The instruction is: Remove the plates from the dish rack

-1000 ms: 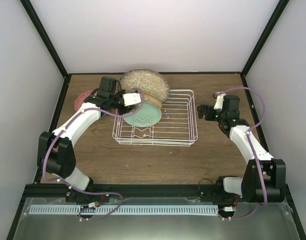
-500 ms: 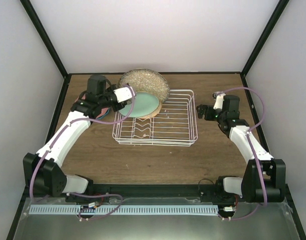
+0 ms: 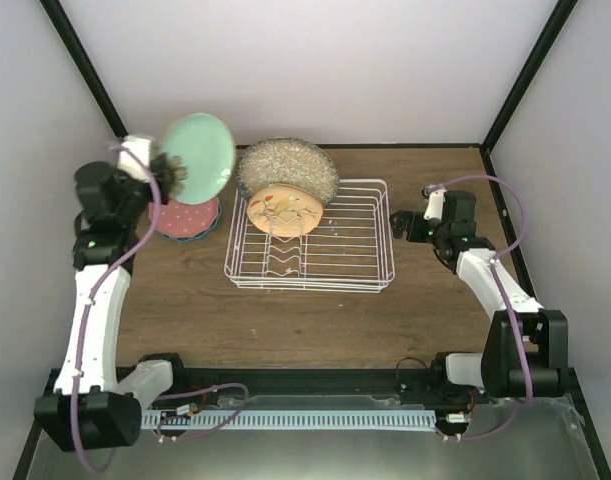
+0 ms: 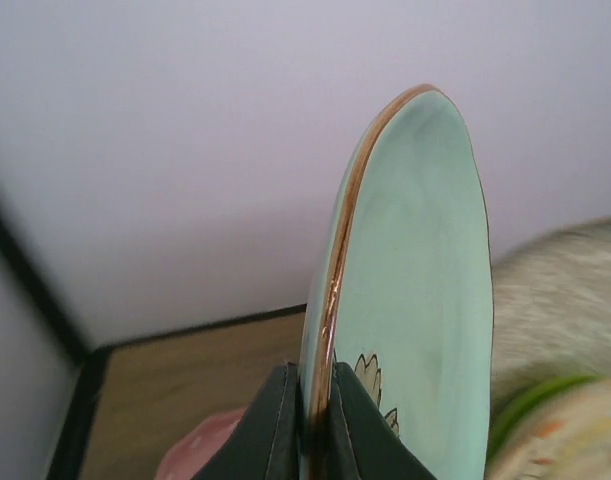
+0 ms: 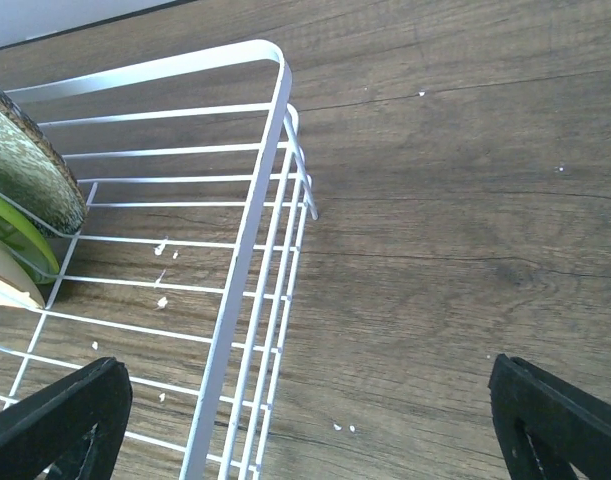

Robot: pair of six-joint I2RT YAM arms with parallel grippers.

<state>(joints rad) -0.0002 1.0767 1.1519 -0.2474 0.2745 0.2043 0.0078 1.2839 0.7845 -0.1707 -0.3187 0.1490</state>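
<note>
Above wood-grain table [image 3: 315,320], glossy mint plate [image 3: 197,158] pinched in left end effector [image 4: 310,400]; right end effector [image 5: 310,405] agape.

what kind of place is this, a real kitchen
Likely a robot test cell, not a kitchen: plain white walls and black frame posts box in a wood table, with a dish rack between the left arm and right arm.

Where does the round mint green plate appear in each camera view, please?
Top external: round mint green plate upper left, held aloft.
Left wrist: the plate centre, edge-on, clamped between the fingers.
Right wrist: not in it.
Shared landmark: large grey speckled plate, seen in all three.
</note>
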